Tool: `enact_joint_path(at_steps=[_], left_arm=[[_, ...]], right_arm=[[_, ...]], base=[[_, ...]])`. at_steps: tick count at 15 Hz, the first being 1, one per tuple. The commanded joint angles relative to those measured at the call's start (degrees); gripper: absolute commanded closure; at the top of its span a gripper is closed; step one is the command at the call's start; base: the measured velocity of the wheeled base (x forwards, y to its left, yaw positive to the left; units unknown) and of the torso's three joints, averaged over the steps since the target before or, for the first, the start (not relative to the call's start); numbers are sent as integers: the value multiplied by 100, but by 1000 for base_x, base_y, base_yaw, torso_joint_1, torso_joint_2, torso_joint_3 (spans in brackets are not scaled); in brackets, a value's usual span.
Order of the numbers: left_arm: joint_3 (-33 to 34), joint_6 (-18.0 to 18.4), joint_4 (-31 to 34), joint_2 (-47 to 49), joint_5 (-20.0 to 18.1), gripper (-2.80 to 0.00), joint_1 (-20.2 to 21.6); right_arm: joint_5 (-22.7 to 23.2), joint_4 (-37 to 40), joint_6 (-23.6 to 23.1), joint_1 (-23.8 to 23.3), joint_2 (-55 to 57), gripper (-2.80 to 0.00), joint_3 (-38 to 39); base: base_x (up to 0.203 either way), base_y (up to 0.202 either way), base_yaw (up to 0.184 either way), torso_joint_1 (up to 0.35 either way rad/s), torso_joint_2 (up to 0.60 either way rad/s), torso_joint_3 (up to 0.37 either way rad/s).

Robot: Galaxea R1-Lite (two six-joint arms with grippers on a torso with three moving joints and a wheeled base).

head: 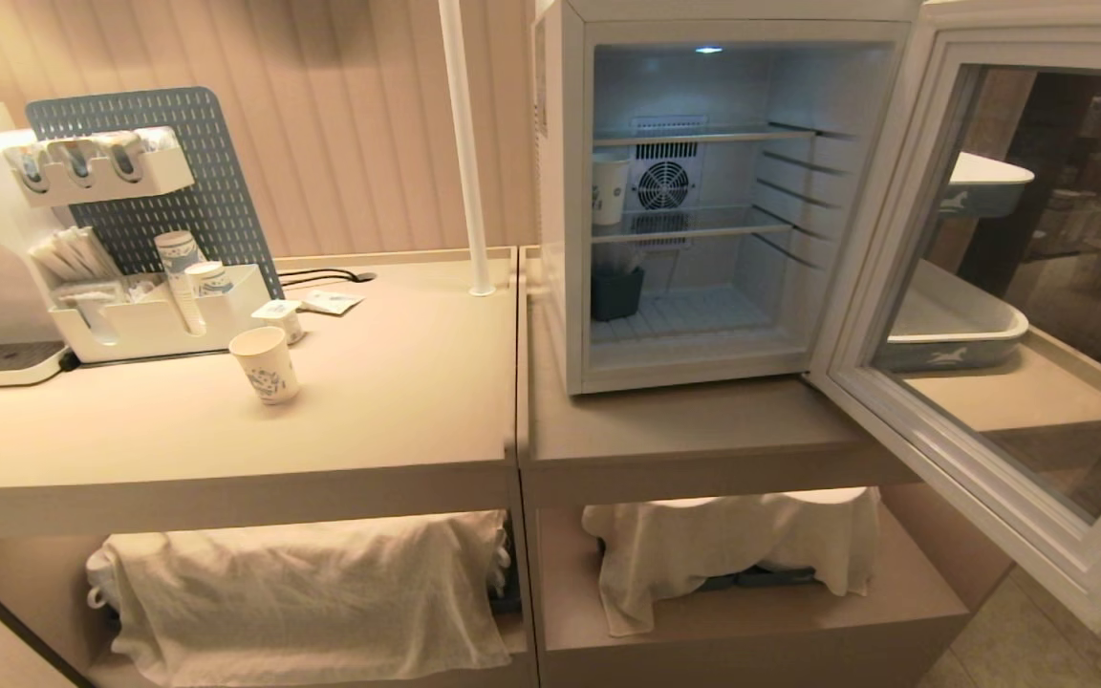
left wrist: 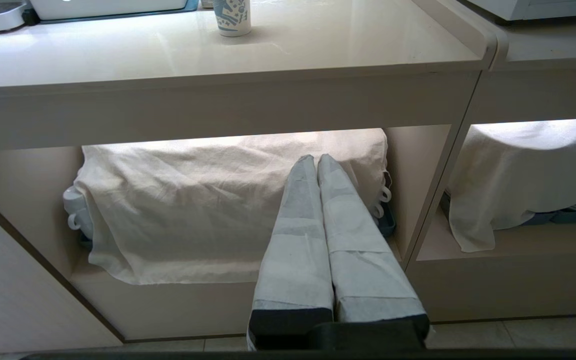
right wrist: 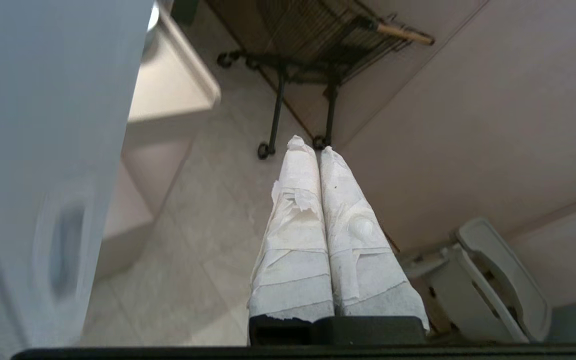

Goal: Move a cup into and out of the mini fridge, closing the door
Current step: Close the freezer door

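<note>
The mini fridge stands open on the right counter, its inside lit. Its door is swung wide to the right. One white paper cup with blue print stands on the middle wire shelf at the left wall. A second cup of like print stands on the left counter, seen as well in the left wrist view. My right gripper is shut and empty, over the floor beside a pale blurred panel, apparently the door's outer face. My left gripper is shut and empty, low before the cloth-covered shelf. Neither arm shows in the head view.
A white organiser with stacked cups, a foil-lidded tub and a white pole are on the left counter. A dark container sits on the fridge floor. Cloths cover the lower shelves. A black wheeled rack stands beyond the right gripper.
</note>
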Motion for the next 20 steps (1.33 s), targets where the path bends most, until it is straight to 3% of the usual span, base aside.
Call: enact_joint_path(at_steps=[1, 3, 6, 8, 20], left_arm=[[9, 4, 0, 9, 3, 0, 0], [9, 4, 0, 2, 3, 0, 0], [9, 4, 0, 4, 3, 0, 0], [9, 4, 0, 3, 3, 0, 0], [9, 4, 0, 0, 3, 0, -8]], right_arm=[[6, -159, 84, -26, 332, 0, -2], [28, -270, 456, -16, 485, 0, -108], [226, -282, 522, -4, 504, 0, -108], [296, -274, 833, 100, 525, 0, -102], [625, -272, 1408, 563, 398, 0, -101]], base=[[0, 0, 0, 0, 0, 0], [0, 0, 0, 0, 0, 0], [0, 0, 0, 0, 0, 0], [0, 0, 0, 0, 0, 0], [0, 0, 0, 0, 0, 0]])
